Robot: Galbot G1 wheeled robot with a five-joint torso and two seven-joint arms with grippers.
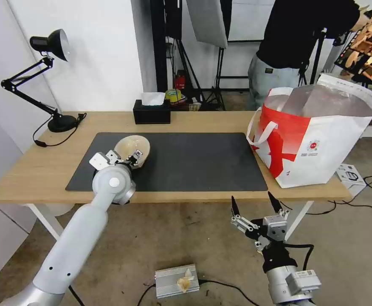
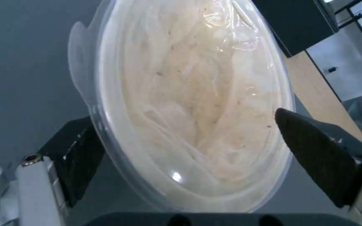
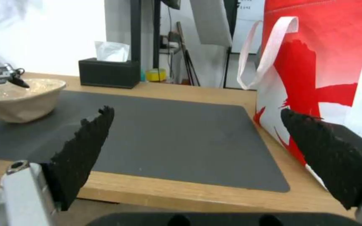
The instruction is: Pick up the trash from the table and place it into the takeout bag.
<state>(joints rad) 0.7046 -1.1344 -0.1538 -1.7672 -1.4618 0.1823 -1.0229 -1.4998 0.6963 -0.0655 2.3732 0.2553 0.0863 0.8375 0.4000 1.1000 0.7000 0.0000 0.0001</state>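
A beige pulp bowl with a clear film lining sits tilted on the left part of the dark mat on the table. My left gripper is open at the bowl's near side, one finger under the outer wall and the other over the inside. One left fingertip rests over the bowl rim. My right gripper hangs open and holds nothing, in front of the table's front edge. The takeout bag stands open at the table's right end.
A black tissue box stands at the table's back edge and a black desk lamp at the far left corner. A person stands behind the bag. A metal box lies on the floor in front.
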